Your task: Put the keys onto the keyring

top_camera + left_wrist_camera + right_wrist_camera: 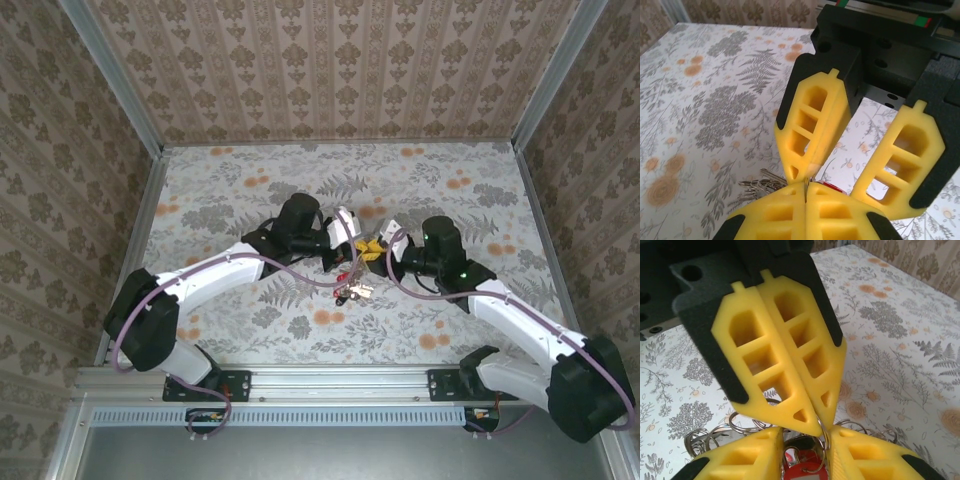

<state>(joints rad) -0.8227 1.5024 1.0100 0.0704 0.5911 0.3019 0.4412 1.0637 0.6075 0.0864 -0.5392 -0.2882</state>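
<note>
At the middle of the overhead view, over the flowered counter, my claws meet tip to tip. My left claw is pinched together on thin metal, seemingly the keyring. My right claw stands apart above a red key, other keys bunched just below. Threading seems in hand; next I must close on a key and steer its hole onto the ring.

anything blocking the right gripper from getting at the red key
Nothing visible does. The red key sits below the parted fingers of the right gripper. The left gripper, shut on a metal ring, crowds in just above it.
</note>
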